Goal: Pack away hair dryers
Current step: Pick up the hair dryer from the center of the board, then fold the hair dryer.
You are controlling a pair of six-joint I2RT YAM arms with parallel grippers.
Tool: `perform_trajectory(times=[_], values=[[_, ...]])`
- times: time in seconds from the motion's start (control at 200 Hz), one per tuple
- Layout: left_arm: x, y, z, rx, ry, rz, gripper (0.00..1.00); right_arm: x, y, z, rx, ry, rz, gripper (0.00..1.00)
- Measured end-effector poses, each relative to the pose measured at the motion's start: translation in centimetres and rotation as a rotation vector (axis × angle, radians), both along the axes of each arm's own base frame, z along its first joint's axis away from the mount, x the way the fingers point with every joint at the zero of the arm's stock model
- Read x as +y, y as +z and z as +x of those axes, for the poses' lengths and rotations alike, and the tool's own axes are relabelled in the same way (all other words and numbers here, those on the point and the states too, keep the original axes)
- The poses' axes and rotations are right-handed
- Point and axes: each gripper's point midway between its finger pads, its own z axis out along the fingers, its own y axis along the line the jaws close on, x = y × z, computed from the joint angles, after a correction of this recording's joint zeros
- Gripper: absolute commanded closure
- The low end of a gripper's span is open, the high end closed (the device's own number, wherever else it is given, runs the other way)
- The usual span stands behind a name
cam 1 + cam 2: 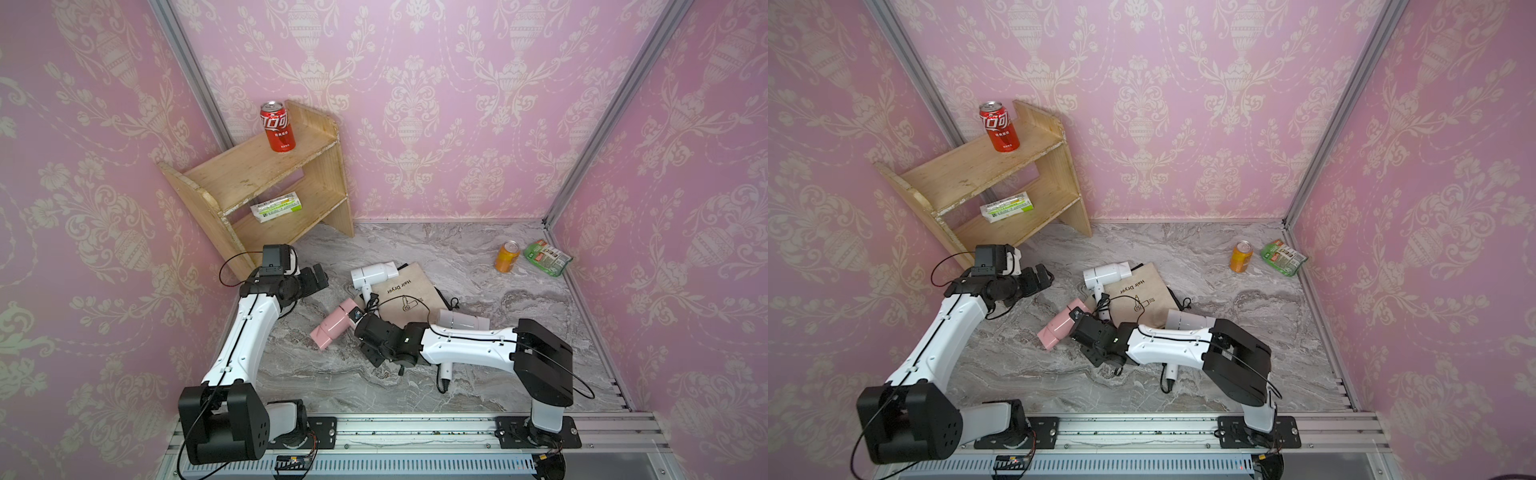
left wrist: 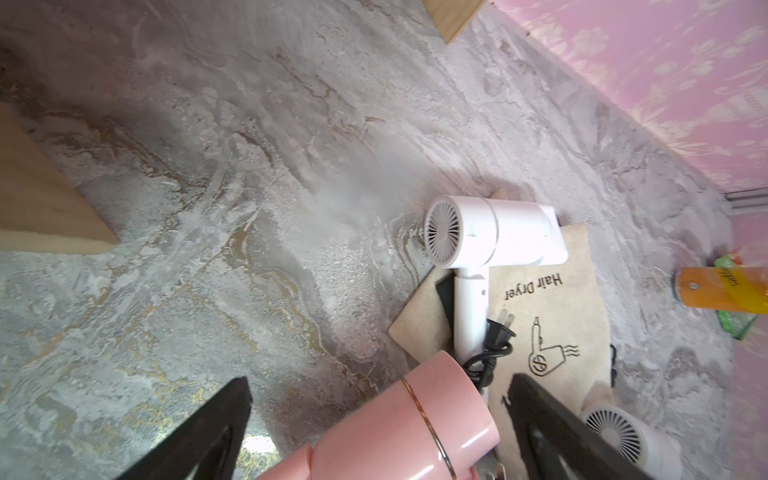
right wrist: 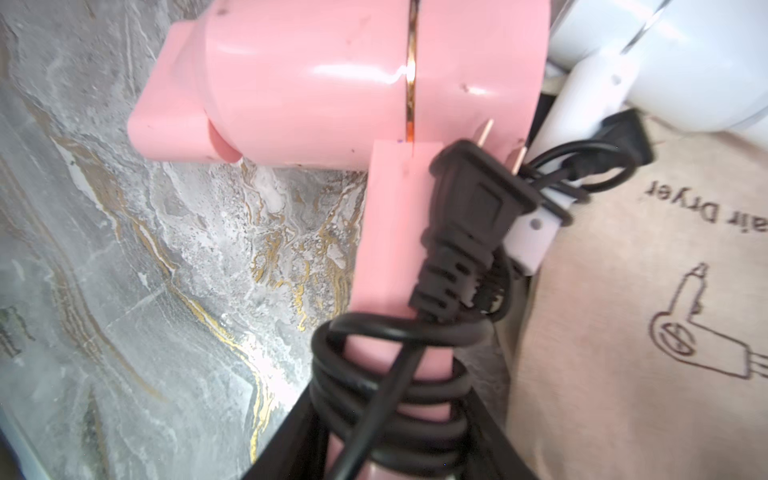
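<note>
**Marble tabletop, pink walls, 3 dryers near the middle**

Grey marble-patterned tabletop (image 1: 498, 286) with gold veins filled the floor of a booth walled in pink damask wallpaper (image 1: 415, 104). A wooden shelf (image 1: 249, 170) stood in the far left corner with a red can (image 1: 277, 126) on top. An orange can (image 1: 507, 257) and a green packet (image 1: 546, 257) sat in the far right corner.

The pink dryer (image 1: 332, 328) was near the middle, just left of a beige pouch (image 1: 405, 303). Its barrel ran diagonally, with the nozzle aimed toward the near left. Its cord-wrapped handle reached right into the right gripper (image 3: 390, 419), whose fingers (image 3: 286, 449) pressed against the cord bundle from both sides.

One white dryer (image 1: 373, 272) lay at the pouch's far edge. Its barrel ran across the table, with the nozzle to the right and the handle pointing toward the front. The other white dryer (image 1: 465, 320) was partly hidden under the right arm, and its handle also pointed frontward.

The left gripper (image 1: 318, 279) hung left of the dryers, its fingers (image 2: 208, 432) spread wide around nothing.
</note>
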Motion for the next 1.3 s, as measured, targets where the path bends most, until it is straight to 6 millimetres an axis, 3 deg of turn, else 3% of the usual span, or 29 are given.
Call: perform_trajectory(times=[0.12,0.265,0.54,0.696,0.901,1.301], values=[[-0.9,0.7,0.3,-0.027,-0.035,-0.044,0.01,-1.4,2.3,1.3,-0.055,0.004,0.039,0.75],[-2.2,1.4,0.6,-0.055,-0.088,-0.105,0.01,-2.4,3.7,3.1,-0.114,0.006,0.049,0.74],[-5.2,3.1,0.9,-0.117,-0.217,-0.23,0.01,-4.9,5.9,2.5,-0.194,0.082,0.027,0.7],[-8.7,4.2,0.9,-0.14,-0.365,-0.301,0.01,-5.7,8.3,2.2,-0.247,0.125,0.044,0.69],[-12.8,7.4,0.8,-0.206,-0.577,-0.402,0.04,-6.8,11.4,2.5,-0.317,0.137,0.07,0.69],[-15.6,10.8,0.0,-0.262,-0.798,-0.567,0.08,-8.6,13.0,4.1,-0.375,0.137,0.056,0.69]])
